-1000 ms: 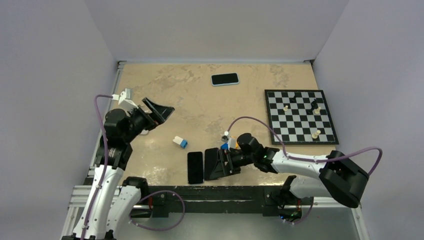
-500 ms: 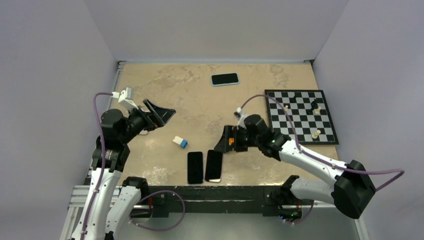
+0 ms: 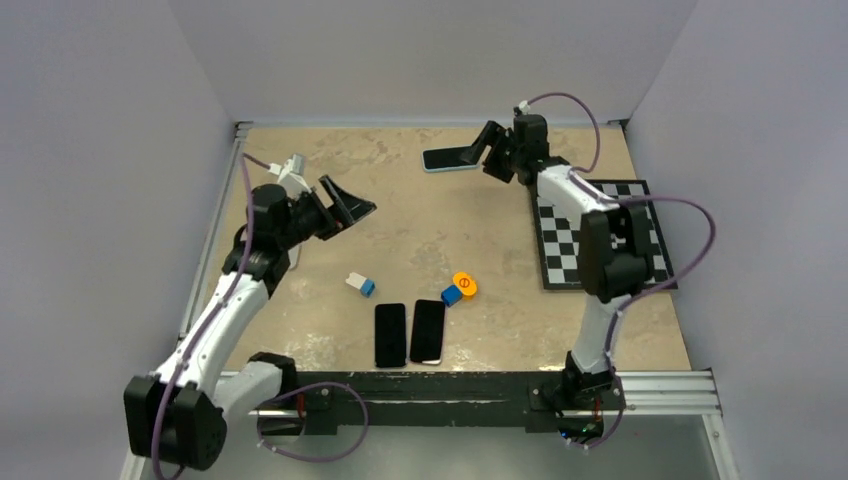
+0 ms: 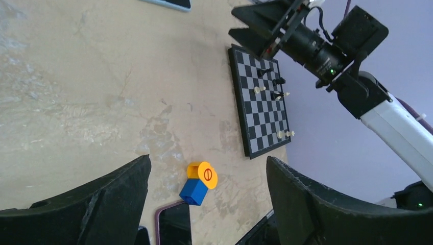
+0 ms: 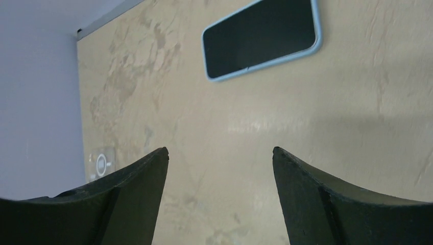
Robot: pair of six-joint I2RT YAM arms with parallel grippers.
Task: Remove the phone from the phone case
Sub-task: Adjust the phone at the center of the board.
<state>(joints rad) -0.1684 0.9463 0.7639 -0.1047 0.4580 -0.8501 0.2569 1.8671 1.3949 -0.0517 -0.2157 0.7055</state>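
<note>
A phone in a light blue phone case [image 3: 449, 158] lies screen up at the far middle of the table, and shows too in the right wrist view [image 5: 261, 38]. My right gripper [image 3: 470, 154] hovers just right of it, open and empty [image 5: 219, 150], fingers pointing at the case without touching it. My left gripper [image 3: 362, 207] is open and empty over the left side of the table [image 4: 208, 159], far from that phone. Near the front edge lie a black phone [image 3: 390, 334] and, beside it, a dark phone-shaped slab with a purplish rim [image 3: 428, 331] [image 4: 173, 224].
A chessboard [image 3: 557, 235] with a few pieces lies at the right [image 4: 260, 102], partly under my right arm. A blue-and-orange block [image 3: 459, 289] [image 4: 200, 181] and a white-and-blue block [image 3: 361, 285] sit near the two front phones.
My right arm has swung from the front edge, where the purplish-rimmed slab now lies, up to the far phone. My left arm has reached forward and right. Both jaws have narrowed slightly.
</note>
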